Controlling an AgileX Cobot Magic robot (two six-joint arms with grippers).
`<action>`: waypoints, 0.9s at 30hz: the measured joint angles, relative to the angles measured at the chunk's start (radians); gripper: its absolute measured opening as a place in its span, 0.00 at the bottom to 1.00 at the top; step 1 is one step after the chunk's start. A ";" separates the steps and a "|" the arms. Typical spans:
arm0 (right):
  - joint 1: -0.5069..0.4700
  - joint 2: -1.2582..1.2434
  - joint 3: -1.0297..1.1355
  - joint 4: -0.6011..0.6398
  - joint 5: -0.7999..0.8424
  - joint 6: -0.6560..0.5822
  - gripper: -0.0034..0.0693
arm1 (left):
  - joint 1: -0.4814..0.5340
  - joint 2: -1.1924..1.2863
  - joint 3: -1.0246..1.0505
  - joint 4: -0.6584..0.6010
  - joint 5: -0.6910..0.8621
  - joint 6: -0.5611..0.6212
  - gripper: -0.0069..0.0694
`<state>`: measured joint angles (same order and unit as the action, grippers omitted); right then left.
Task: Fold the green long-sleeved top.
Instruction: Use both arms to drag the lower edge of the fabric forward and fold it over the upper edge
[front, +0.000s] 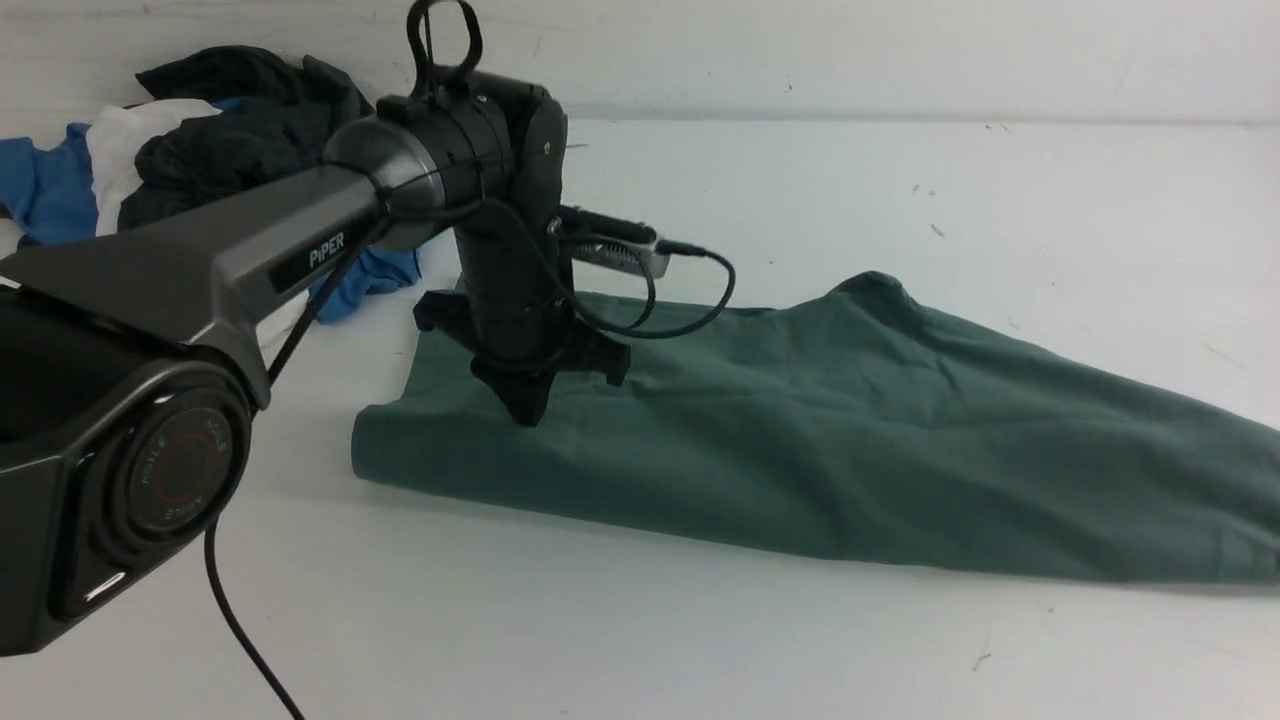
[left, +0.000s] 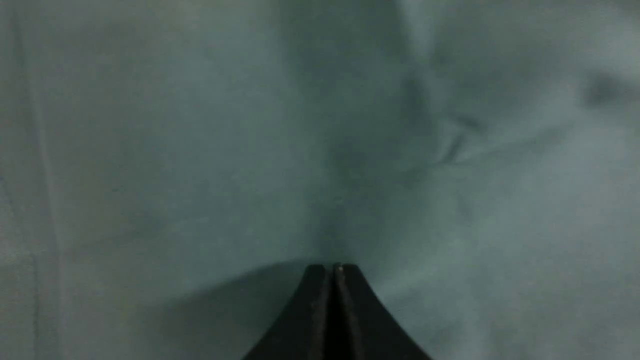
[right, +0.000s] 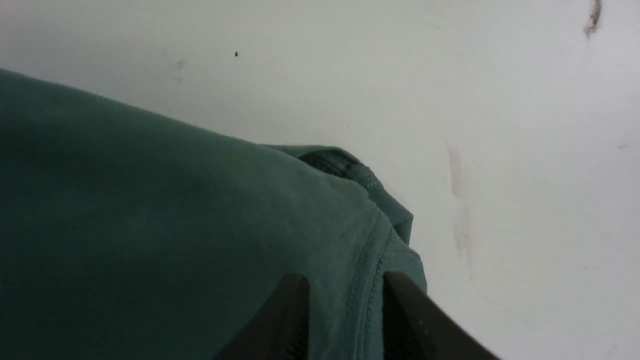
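1. While its jaws stand pressed together with nothing seen between them, the left gripper (front: 525, 408) points down onto the green long-sleeved top (front: 850, 440), near the cloth's 9 o'clock end.
2. On the right gripper (right: 345, 280) the jaws stand spread, with the top's stitched edge showing in the gap; whether they touch it cannot be told.
3. Spread in a long band on the white table (front: 900, 200), the top runs from 9 o'clock across the centre to 4 o'clock.
4. At 10 o'clock sits a heap of blue, white and black clothes (front: 200, 140).
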<state>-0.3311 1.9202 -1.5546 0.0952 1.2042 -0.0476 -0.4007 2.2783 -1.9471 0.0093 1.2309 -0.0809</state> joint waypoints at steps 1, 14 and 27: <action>0.000 0.016 0.000 0.002 -0.011 0.000 0.45 | 0.000 0.002 0.004 0.009 -0.001 -0.008 0.09; 0.000 0.139 0.000 0.012 -0.088 -0.001 0.48 | 0.000 0.012 0.014 0.049 -0.006 -0.031 0.09; 0.000 0.109 -0.037 0.005 -0.050 -0.019 0.03 | 0.000 0.009 0.014 0.052 -0.006 -0.034 0.09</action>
<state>-0.3311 2.0292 -1.5920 0.1002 1.1544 -0.0662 -0.4007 2.2870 -1.9335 0.0609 1.2252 -0.1145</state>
